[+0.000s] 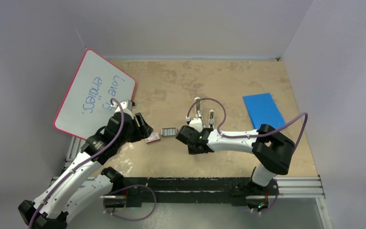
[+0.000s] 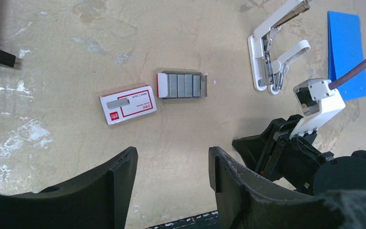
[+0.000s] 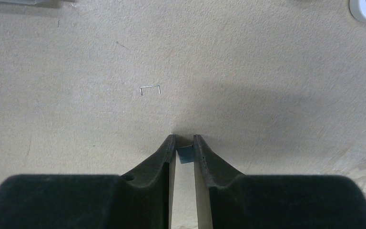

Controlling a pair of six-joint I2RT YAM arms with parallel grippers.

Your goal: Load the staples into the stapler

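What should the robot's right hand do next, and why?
Probably lift and carry its load over to the stapler. The right fingers pinch what looks like a small grey staple strip low over the table, and the stapler lies open nearby with its metal channel showing.

Tabletop (image 2: 195,28) seen past open left hand (image 2: 171,157).
Staples (image 2: 181,86) lie between a red-and-white box (image 2: 127,105) and the opened stapler (image 2: 257,67).
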